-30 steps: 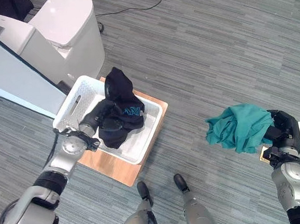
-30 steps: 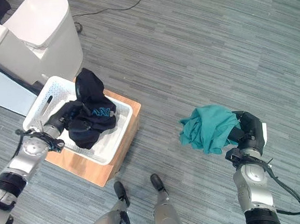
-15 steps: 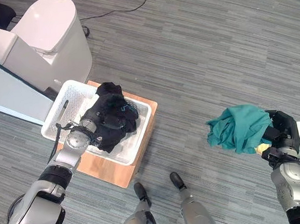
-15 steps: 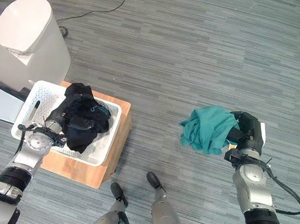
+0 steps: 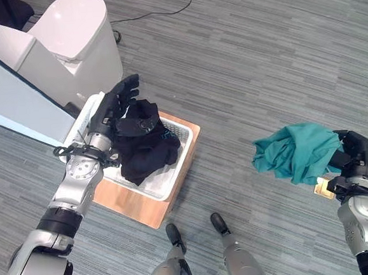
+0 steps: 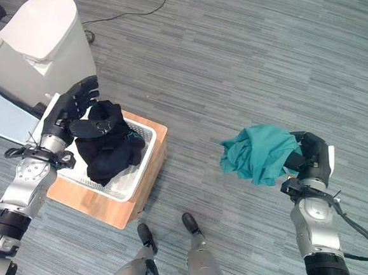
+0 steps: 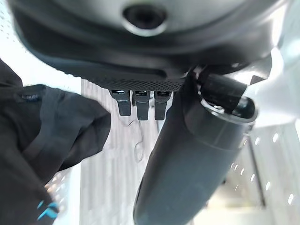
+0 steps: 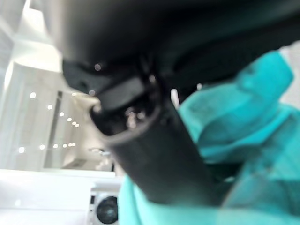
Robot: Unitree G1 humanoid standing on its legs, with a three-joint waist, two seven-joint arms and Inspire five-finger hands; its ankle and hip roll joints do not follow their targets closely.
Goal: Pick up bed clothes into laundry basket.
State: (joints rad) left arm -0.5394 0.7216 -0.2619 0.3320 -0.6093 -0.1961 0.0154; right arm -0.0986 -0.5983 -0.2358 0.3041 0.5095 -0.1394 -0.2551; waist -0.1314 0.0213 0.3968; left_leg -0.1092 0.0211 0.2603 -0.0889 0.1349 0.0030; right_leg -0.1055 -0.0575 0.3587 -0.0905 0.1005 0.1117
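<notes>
Resting in the white laundry basket (image 5: 174, 176) on a wooden stand (image 5: 135, 207), the black garment (image 5: 143, 147) lies below the left hand (image 5: 114, 105), fingers spread open. Right hand (image 5: 351, 153) fingers grip the teal garment (image 5: 294, 154) above the floor (image 5: 260, 55).

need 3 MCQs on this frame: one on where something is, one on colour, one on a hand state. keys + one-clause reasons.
1. Where does the black garment lie?
A. on the floor
B. in the white laundry basket
C. in the right hand

2. What colour is the cloth held by the right hand?
A. teal
B. red
C. white

3. How is the left hand?
A. clenched round the black garment
B. gripping the basket handle
C. open, fingers spread above the basket

Key: 1 B, the garment sits inside the basket on the wooden stand. 2 A, the teal cloth bunches round that hand. 3 C, straight fingers show above the garment, holding nothing.
</notes>
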